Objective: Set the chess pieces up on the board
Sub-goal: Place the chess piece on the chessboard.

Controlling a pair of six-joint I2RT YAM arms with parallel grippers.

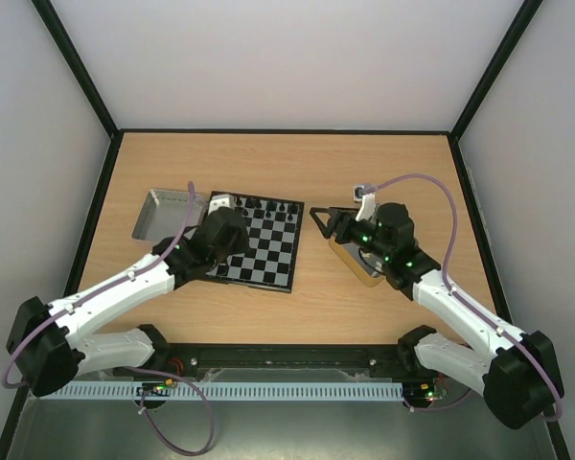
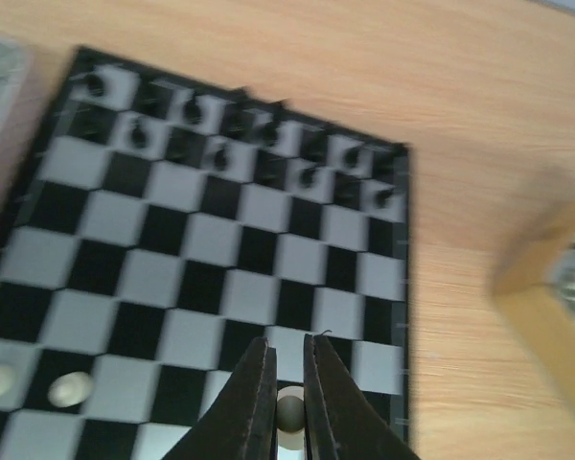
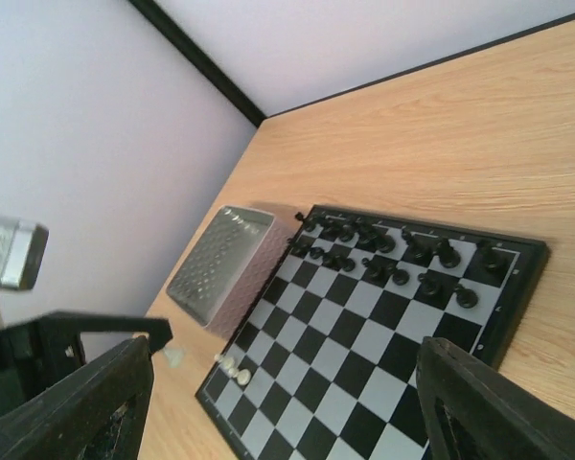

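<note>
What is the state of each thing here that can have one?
Left gripper: shut on a tiny cream chess piece.
Right gripper: open, empty.
Square black-and-silver chessboard: flat on the wooden table.
Tiny black chess pieces: standing in the two far rows.
Two other cream pieces: resting on near squares.

Board [image 1: 259, 251]: black and silvery-white checks, thin black border, flat on bench [image 1: 364, 172], slightly skewed. Two cream chess pieces [image 2: 70, 388] sit on its near-left squares. Another cream piece [image 2: 289, 410] nipped in left tool [image 2: 287, 350] over the near edge.
</note>
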